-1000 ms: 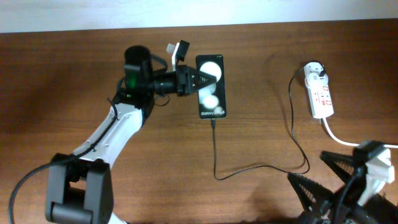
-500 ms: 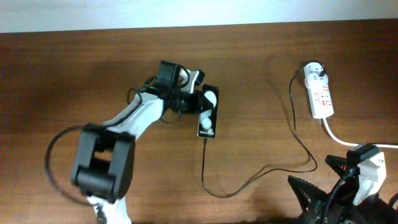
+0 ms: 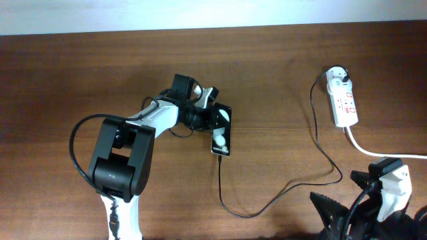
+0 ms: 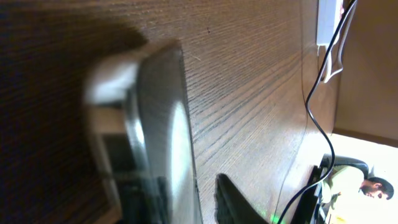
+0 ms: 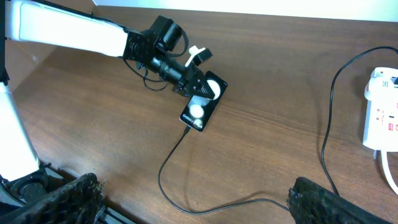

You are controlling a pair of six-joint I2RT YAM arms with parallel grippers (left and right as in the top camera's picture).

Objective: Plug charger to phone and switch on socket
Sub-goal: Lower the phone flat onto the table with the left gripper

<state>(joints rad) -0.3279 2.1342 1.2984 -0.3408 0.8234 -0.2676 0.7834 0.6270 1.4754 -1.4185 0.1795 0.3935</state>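
left gripper (image 3: 213,119): closed on the upper end of the phone, one finger at each face; the left wrist view is blurred but shows the phone edge-on between the fingers.
phone (image 3: 222,139): near the middle of the table (image 3: 67,80), black, glossy face up with two white round patches, slightly slanted; well apart from the socket.
charger (image 3: 220,180): thin black cable meeting the phone's lower end, running toward the near edge, looping right, then climbing to the top end of the socket.
socket (image 3: 345,103): white power strip with red markings, lying at the far right of the table; switch position too small to tell.
white cord (image 3: 367,150): thick, leaving the socket's near end and curving off to the right.
right gripper (image 5: 193,186): fingers spread wide, holding nothing, raised high at the near right corner, apart from the cable.
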